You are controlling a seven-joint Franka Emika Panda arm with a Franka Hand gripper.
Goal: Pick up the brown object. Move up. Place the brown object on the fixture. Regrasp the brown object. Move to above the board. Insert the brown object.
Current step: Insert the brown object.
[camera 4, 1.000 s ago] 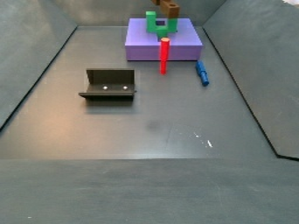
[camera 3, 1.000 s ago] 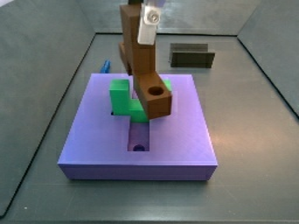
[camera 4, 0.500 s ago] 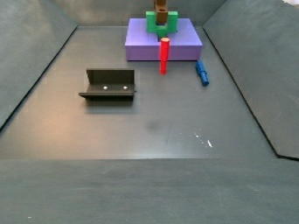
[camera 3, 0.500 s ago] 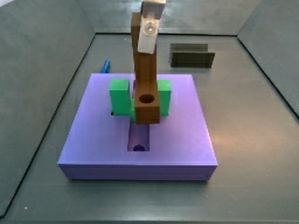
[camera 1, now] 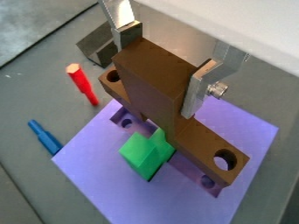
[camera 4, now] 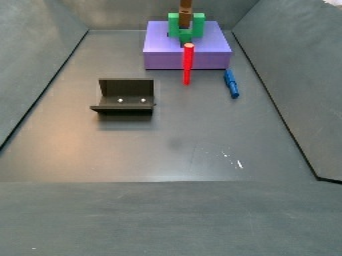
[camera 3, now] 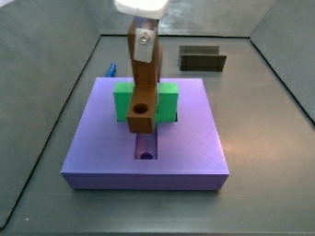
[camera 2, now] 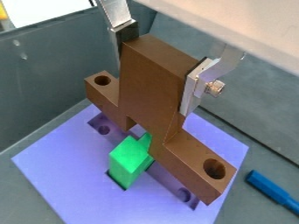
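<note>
My gripper [camera 3: 144, 35] is shut on the brown object [camera 3: 142, 92], which hangs upright over the lavender board [camera 3: 197, 138]. Its near end, with a round hole, is above the near part of the board's slot [camera 3: 146, 146], in front of the green block [camera 3: 123, 100]. In both wrist views the silver fingers [camera 1: 201, 83] [camera 2: 201, 79] clamp the brown object's [camera 1: 158, 87] [camera 2: 152, 96] upright stem, and its crossbar with holes lies across the board [camera 1: 246, 166] [camera 2: 65, 166]. The dark fixture [camera 4: 124, 96] stands apart on the floor, also seen behind the board [camera 3: 202, 59].
An upright red peg [camera 4: 189, 63] [camera 1: 82, 83] stands at the board's [camera 4: 160, 50] edge. A blue piece [camera 4: 231, 83] [camera 1: 45, 137] lies on the floor beside it. The green block [camera 1: 146, 153] [camera 2: 131, 157] sits on the board. Grey walls enclose the floor.
The brown object has turned slightly from askew to nearly straight in a side view and come lower over the slot; the gripper came down with it.
</note>
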